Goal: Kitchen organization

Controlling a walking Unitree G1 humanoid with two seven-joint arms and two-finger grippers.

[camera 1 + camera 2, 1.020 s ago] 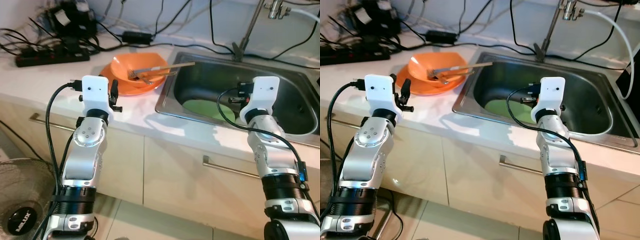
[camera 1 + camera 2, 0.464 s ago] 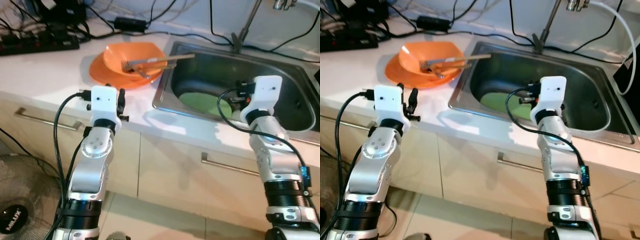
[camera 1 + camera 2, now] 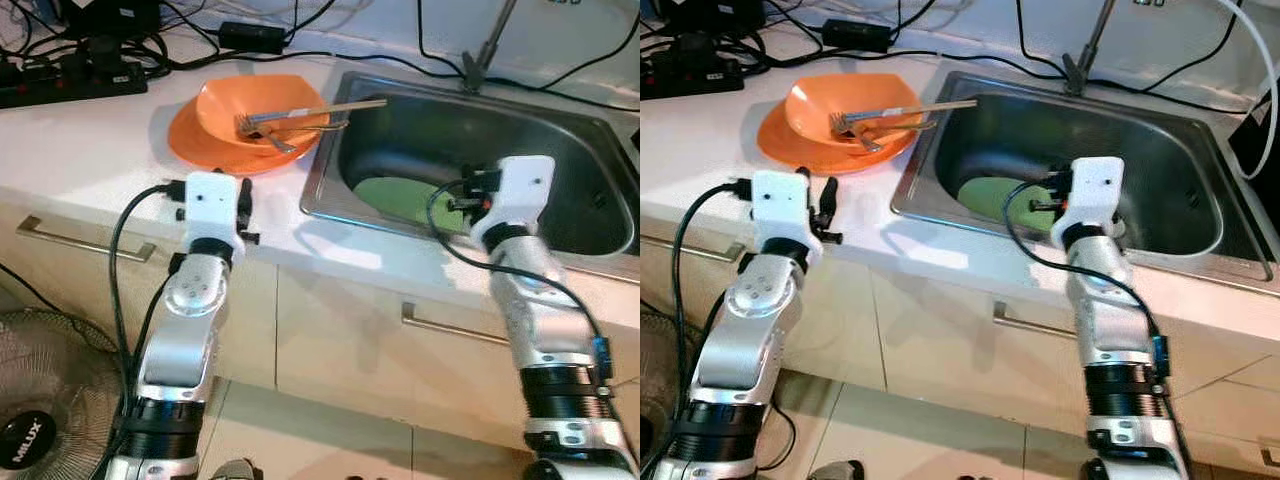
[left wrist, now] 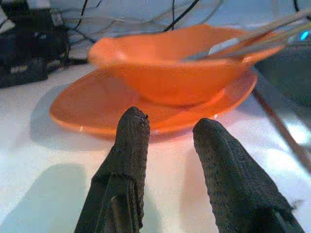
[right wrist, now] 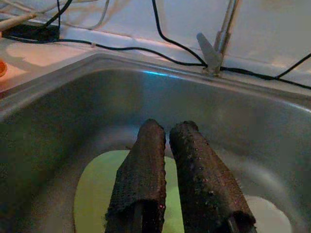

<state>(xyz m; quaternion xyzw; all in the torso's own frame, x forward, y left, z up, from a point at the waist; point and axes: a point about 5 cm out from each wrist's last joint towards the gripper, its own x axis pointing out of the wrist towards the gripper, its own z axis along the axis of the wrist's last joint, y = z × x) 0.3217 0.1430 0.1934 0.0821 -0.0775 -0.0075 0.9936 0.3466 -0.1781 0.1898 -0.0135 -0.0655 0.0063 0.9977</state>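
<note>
Left gripper point(image 4: 167, 133): black fingers parted, lower centre. Beyond it, round orange bowl point(image 4: 172, 68) sat on flat orange plate point(image 4: 92, 109).

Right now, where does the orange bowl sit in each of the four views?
Left eye view: orange bowl upper middle-left, on an orange plate.
Right eye view: upper left.
Left wrist view: centre, beyond the left gripper.
Right wrist view: not in it.
Shared landmark: the sink beside the plate.

I saw an orange bowl point(image 3: 262, 107) on an orange plate point(image 3: 205, 143), a pale green plate point(image 3: 400, 200) in the steel-grey sink point(image 3: 585, 140), and a white counter point(image 3: 80, 135).
</note>
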